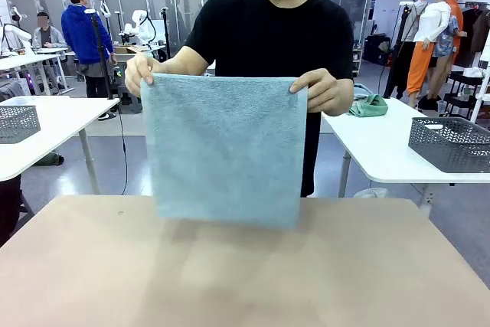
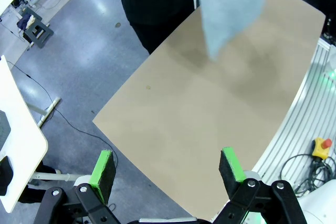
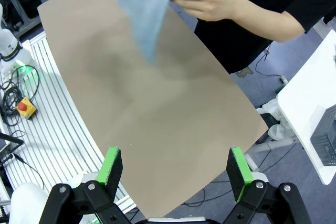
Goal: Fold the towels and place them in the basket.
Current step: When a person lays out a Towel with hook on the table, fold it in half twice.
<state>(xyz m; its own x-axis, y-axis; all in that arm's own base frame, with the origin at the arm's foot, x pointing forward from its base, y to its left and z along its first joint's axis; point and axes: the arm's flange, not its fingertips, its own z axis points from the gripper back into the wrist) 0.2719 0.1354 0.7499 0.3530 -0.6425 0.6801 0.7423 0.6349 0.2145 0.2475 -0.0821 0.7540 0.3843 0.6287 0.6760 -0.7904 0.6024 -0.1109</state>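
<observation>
Left fingers (image 2: 103,166) and right fingers (image 3: 113,165) agape, empty (green pads (image 2: 232,163)); fluffy square blue-grey towel (image 1: 222,147) beyond

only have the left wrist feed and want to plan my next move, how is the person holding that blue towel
Observer: A hand pinches one top corner, a second hand the other; the light blue-grey towel hangs flat, facing the robot.
Operator: is the right gripper ready
Observer: The right gripper is open, over the tan table's near side.
Operator: where's the basket
Observer: The dark grey mesh basket sits on a white table behind the person, on the robot's right.
</observation>
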